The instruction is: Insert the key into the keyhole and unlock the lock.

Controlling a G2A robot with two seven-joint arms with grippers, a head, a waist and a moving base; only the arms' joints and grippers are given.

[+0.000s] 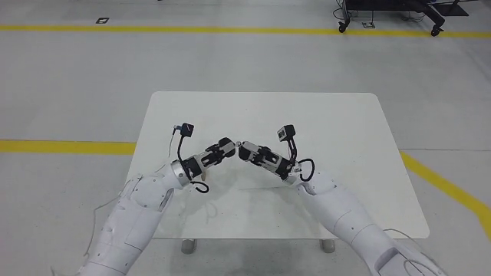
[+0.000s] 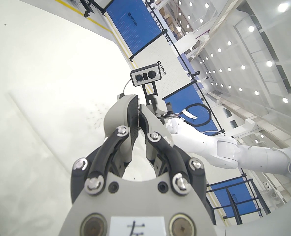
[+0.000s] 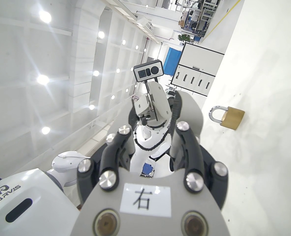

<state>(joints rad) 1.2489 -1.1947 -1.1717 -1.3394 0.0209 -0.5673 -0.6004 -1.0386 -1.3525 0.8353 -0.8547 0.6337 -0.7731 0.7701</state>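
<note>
The padlock is being seen flat on the table, shackle closed, under the left gripper's wrist; the right gripper is being held released; the left gripper is being held clenched, no key discernible; insertion and unlocking are being judged outstanding.

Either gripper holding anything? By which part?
Right gripper open, holds nothing; padlock lies on the table. Left gripper pinched shut; can't tell if it grips anything.
</note>
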